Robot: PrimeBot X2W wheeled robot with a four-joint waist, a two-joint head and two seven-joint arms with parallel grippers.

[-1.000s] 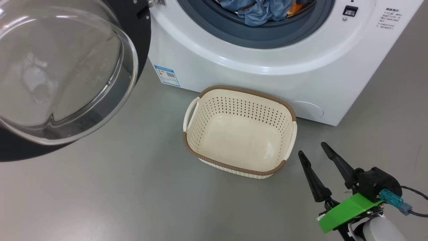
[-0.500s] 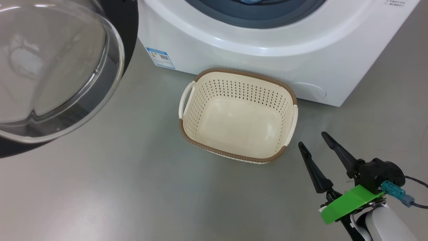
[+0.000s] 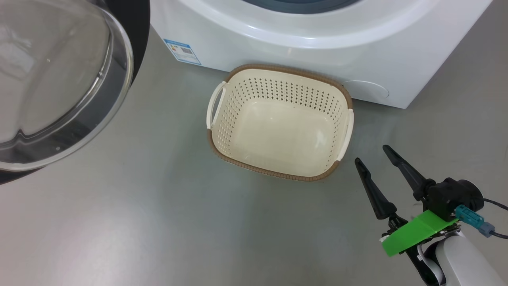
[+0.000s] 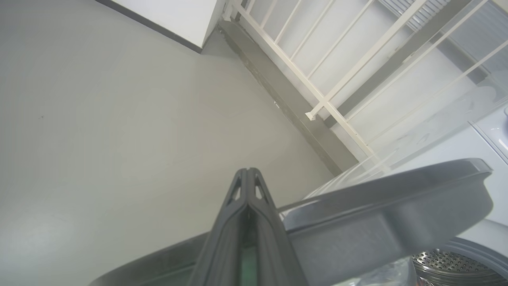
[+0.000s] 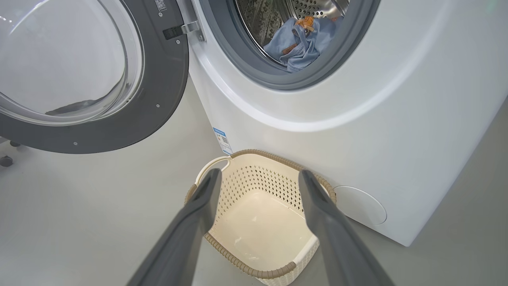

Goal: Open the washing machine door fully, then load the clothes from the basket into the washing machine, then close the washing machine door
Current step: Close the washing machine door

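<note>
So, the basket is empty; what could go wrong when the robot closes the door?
1. The clothes lie low at the front of the drum, close to the grey gasket; the washing machine door might pinch a fold as it shuts.
2. The basket stands close to the front of the washing machine, below the opening; an arm sweeping the door shut might knock it.

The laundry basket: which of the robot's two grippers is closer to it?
The right. The right gripper hangs open just off the basket at its near right corner; the left gripper, shut, is over by the open door at its rim, farther from the basket.
</note>
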